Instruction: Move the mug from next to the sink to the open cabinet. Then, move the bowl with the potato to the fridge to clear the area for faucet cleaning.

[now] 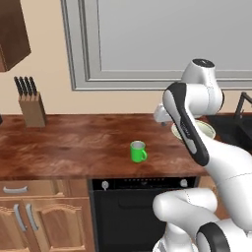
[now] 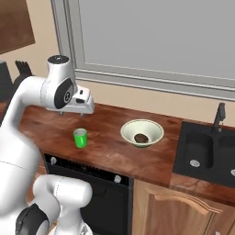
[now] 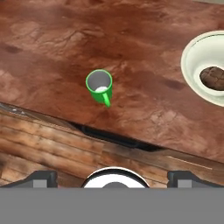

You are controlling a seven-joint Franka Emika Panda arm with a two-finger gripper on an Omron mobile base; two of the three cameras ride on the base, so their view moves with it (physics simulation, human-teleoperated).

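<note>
Left of the bowl [image 2: 142, 132], the mug [image 2: 80, 137] stands upright on the table [image 2: 105, 151], handle toward the front edge. Above the mug hangs the gripper [image 3: 113, 177], fingers spread wide, holding nothing. Inside the bowl lies the potato [image 2: 141, 137]; right of the bowl is the sink [image 2: 206, 153].

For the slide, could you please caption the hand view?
Open gripper hovering above the upright green mug on the wooden counter, bowl with potato alongside.
</note>
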